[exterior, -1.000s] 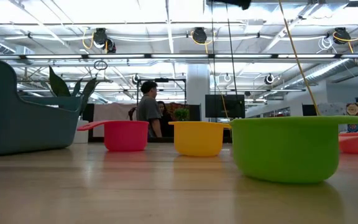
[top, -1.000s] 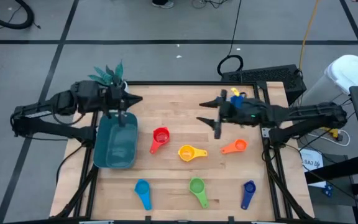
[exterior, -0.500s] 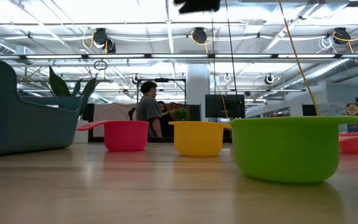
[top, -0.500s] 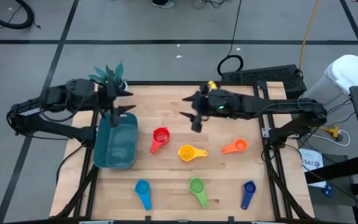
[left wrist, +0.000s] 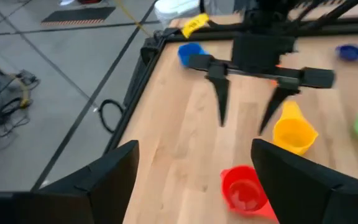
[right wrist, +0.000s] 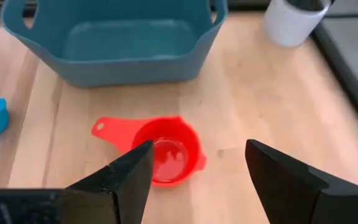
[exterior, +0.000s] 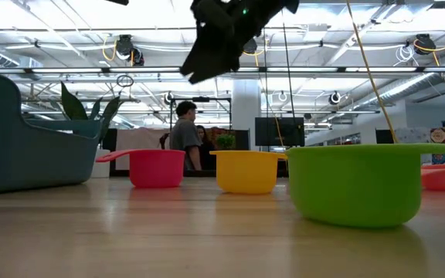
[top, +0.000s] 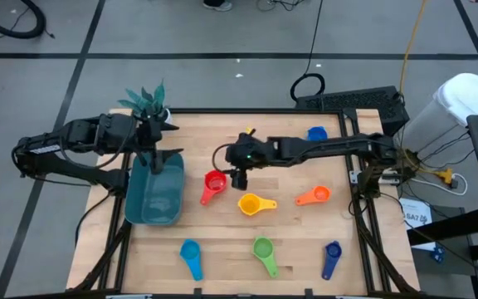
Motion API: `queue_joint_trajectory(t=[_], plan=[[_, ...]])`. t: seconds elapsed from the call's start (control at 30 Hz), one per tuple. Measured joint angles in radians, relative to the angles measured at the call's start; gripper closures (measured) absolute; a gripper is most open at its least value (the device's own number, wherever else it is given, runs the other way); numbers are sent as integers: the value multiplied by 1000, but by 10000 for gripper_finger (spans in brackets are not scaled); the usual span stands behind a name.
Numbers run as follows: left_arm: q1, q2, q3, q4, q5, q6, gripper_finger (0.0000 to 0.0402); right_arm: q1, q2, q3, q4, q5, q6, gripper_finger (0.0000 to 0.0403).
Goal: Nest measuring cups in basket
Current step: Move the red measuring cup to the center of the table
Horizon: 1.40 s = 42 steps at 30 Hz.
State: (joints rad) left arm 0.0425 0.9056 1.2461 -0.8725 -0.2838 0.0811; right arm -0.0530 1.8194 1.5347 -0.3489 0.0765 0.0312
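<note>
Changes since the earlier frame: right end effector has travelled left from the surface's far right side to hang above the small red plastic measuring cup, fingers spread, apparently lined up to pick it. Left end effector has opened over the far rim of the dark teal rounded plastic basket, empty.

Cups on the pale wooden surface:
- yellow, centre
- orange, right
- light blue, green, dark blue, near row

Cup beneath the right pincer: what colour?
Red; clearest in the right wrist view, between the open right pincer fingers.
</note>
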Motion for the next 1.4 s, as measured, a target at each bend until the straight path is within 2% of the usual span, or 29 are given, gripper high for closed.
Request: queue_joint_trajectory(t=[0.33,0.57,1.1,1.4], plan=[[0,-1,0,-10,-7,12,145,-7,73,1,9,-3,120,156],[0,-1,-1,-10,-7,19,164,-8,131,1,43,-4,187,156],[0,-1,-1,-13,-6,19,132,-21,170,-4,53,-3,287,156],[0,-1,-1,-14,-6,19,151,-17,192,-4,83,-3,306,156]])
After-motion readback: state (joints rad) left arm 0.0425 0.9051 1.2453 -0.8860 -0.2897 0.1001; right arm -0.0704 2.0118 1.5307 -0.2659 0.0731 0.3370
